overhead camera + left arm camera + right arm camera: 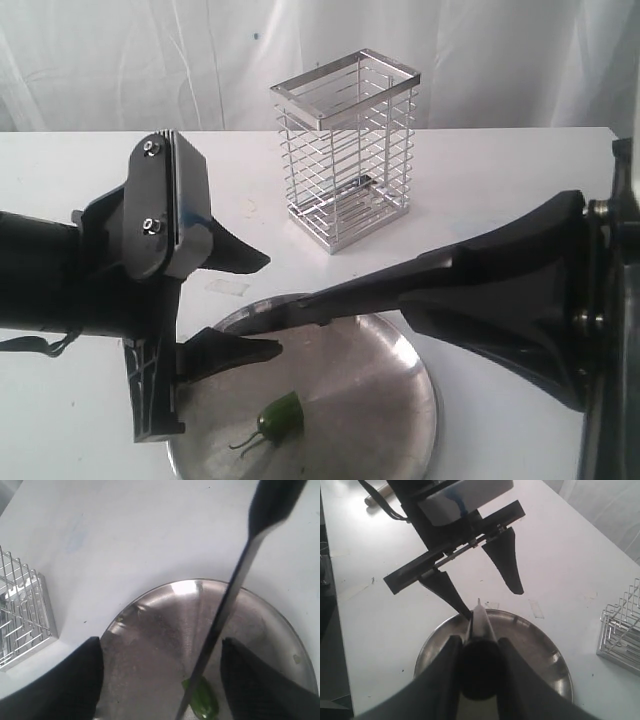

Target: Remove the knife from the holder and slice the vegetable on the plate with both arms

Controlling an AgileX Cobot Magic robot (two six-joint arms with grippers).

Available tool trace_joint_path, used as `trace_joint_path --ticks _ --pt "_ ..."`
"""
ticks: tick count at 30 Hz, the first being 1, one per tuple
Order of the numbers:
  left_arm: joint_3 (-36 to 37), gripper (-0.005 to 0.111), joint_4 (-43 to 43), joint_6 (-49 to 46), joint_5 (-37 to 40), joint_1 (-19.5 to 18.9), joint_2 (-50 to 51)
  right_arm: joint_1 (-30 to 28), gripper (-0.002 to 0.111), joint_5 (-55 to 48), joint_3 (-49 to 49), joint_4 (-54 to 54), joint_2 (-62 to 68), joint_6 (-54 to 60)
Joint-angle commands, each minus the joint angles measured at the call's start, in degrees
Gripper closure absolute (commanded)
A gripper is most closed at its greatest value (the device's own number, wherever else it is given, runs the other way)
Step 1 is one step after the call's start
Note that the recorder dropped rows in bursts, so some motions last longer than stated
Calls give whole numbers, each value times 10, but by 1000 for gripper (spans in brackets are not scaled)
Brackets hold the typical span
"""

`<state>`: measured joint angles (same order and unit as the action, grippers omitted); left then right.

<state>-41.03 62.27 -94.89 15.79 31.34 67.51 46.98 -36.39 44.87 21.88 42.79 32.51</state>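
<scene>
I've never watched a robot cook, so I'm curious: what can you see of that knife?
The knife is slim, with a long pointed silver-grey blade and a straight black handle. The right gripper is shut on the handle, holding it out above the steel plate, tip reaching into the open left gripper. It appears clear of the green pepper.

No legible txt, labels or nos. in any view.
</scene>
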Motion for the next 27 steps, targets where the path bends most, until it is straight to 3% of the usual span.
trace_joint_path --ticks 1,3,10,13,16,24,26,27 --pt "3 53 17 5 11 2 -1 -1 108 1 4 9 -4 7" --pt "3 59 17 7 24 2 -1 -1 108 1 4 10 -4 7" --pt "3 59 19 6 39 2 -1 -1 108 1 4 10 -4 7" --pt "3 78 21 9 46 2 -1 -1 108 1 4 10 -4 7" --pt "3 106 21 9 64 2 -1 -1 108 1 4 10 -4 7" --pt "3 106 11 3 48 2 -1 -1 108 -20 4 -7 -4 8" --pt "3 106 -24 23 39 2 -1 -1 105 -81 4 -64 -4 5" --pt "3 106 -72 51 36 2 -1 -1 97 -127 4 -124 -4 -14"
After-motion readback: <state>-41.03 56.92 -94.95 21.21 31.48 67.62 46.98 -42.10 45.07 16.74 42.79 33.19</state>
